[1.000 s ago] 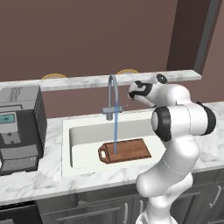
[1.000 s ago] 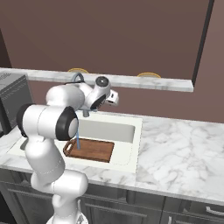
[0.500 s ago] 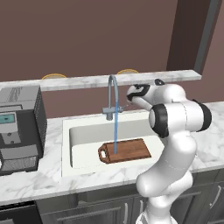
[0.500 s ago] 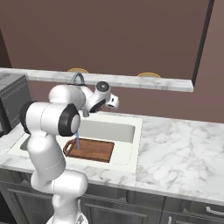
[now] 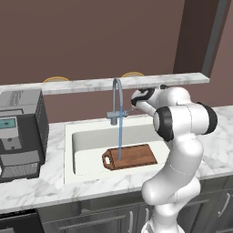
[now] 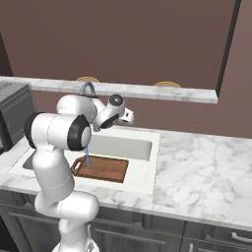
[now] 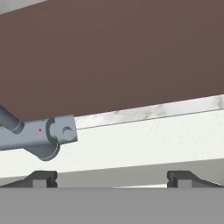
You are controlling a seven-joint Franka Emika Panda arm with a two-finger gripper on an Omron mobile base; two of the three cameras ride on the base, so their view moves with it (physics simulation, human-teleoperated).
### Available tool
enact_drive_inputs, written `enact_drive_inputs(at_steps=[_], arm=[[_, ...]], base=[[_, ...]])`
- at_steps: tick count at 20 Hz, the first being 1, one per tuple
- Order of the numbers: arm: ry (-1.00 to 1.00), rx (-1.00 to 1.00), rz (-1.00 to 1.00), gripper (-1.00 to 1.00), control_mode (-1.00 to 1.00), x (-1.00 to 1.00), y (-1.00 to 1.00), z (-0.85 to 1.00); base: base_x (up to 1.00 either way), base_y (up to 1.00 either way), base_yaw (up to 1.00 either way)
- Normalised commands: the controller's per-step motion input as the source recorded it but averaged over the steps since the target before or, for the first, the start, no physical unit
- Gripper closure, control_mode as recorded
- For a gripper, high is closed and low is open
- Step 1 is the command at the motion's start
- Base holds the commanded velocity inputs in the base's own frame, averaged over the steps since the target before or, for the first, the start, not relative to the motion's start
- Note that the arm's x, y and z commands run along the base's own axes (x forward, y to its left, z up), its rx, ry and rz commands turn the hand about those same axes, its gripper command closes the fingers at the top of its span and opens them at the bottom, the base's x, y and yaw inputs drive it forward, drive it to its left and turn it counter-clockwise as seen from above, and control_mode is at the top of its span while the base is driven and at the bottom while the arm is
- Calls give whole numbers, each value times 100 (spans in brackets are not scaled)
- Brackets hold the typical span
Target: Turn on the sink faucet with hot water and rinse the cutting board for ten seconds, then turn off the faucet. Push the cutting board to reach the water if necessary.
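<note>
1 sink, wide, off-white, rectangular, set in white grey-veined marble counter. 1 cutting board, reddish-brown wood, flat on basin floor toward the front, rounded handle with hole pointing toward the coffee machine side. 1 sink faucet, slim grey gooseneck, standing at back rim of basin, arched spout reaching forward over the board. 1 stream of water, thin, light blue, straight down from spout tip onto the board near its handle end. 1 gripper, raised above the counter just beside the faucet base, level with the lower part of the neck; in hand view, 2 dark fingertips spread wide apart at bottom edge, nothing between them, faucet base post and side fitting close by at one side, not touched. 1 dark coffee machine on counter at far side of basin. 1 marble shelf along brown back wall, 2 rounded yellowish items on top.
</note>
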Motion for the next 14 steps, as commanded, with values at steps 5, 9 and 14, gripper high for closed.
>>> enact_drive_inputs(at_steps=[5, 9, 14], arm=[[0, 0, 0, -100, -100, 0, 0, 0], [0, 0, 0, -100, -100, 0, 0, 0], [0, 0, 0, -100, -100, 0, -6, 0]], base=[[0, 0, 0], [0, 0, 0], [0, 0, 0]])
